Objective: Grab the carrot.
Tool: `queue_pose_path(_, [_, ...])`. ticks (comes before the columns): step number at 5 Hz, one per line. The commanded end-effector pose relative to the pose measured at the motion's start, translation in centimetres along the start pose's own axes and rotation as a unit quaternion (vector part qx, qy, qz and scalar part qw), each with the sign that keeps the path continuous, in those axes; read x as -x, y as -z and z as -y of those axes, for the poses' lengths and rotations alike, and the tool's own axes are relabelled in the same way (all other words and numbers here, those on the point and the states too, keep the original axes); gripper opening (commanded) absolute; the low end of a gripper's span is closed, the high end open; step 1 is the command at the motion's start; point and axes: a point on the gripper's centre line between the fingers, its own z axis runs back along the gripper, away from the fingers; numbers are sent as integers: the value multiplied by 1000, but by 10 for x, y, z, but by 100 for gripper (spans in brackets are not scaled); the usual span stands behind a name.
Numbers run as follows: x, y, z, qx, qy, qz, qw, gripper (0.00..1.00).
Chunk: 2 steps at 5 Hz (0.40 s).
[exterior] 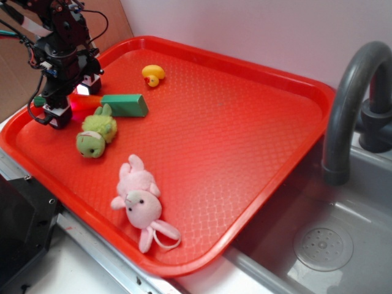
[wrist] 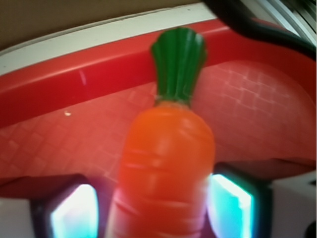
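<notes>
A pink plush rabbit (exterior: 142, 205) sprawls at the near edge of a red plastic tray (exterior: 245, 141), its quilted surface stamped in small diamonds. Behind it lies a yellow-green plush toy (exterior: 96, 135), soft and rounded, then a hard green rectangular block (exterior: 125, 105). At the tray's far left corner the black robot arm has its pincer (exterior: 69, 98) down over the carrot (exterior: 86, 101) — a glossy orange plastic taper with a ribbed dark-green cap (wrist: 178, 64) pointing at the tray rim. The wrist view shows the carrot's body (wrist: 166, 168) between the two pale pads (wrist: 77, 210), which sit close on either side; whether they press it yet cannot be told from the blur. By that reckoning the approach looks done, with the squeeze and lift left. A small yellow rubber duck (exterior: 153, 75) sits farther back, and a grey tap (exterior: 352, 104) curves over a sink (exterior: 318, 245) to the right.
</notes>
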Motion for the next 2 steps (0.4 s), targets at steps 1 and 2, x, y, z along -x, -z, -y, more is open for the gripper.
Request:
queue_pose_path(1, [11, 2, -30, -18, 25, 6, 1000, 0])
queue_pose_path(2, [-4, -36, -21, 26, 98, -9, 995, 0])
